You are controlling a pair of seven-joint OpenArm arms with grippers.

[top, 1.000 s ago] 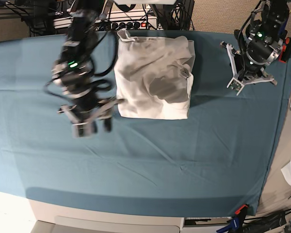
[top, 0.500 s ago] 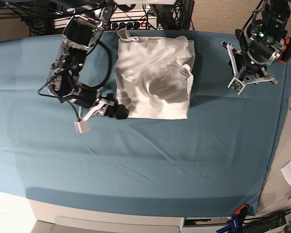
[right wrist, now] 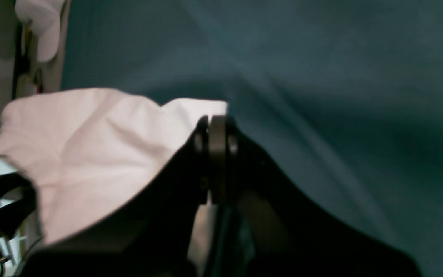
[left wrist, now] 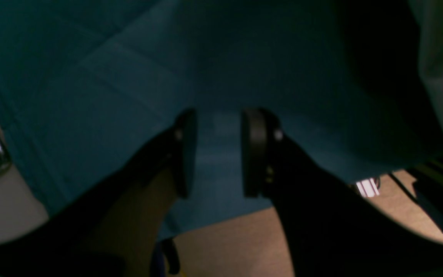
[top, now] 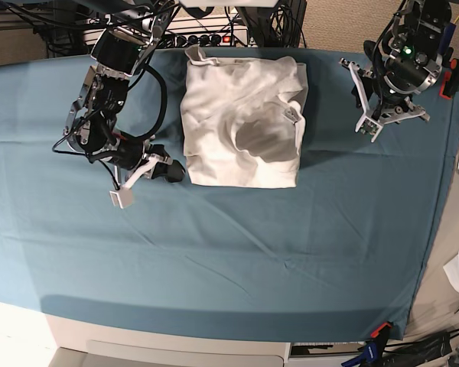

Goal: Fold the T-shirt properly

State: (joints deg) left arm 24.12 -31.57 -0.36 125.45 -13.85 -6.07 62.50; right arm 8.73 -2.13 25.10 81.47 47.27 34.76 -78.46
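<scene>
A teal table cloth (top: 237, 252) covers the table, with cables and a power strip (top: 206, 34) along its 12 o'clock edge. One T-shirt (top: 245, 122), folded into a rumpled white block, lies on the cloth toward 12 o'clock from centre. Two arms work here. The right gripper (top: 176, 172) sits at the shirt's 7 o'clock corner with pads pressed together, gripping nothing visible. The left gripper (left wrist: 217, 154) hovers at 2 o'clock, pads narrowly parted, empty.
</scene>
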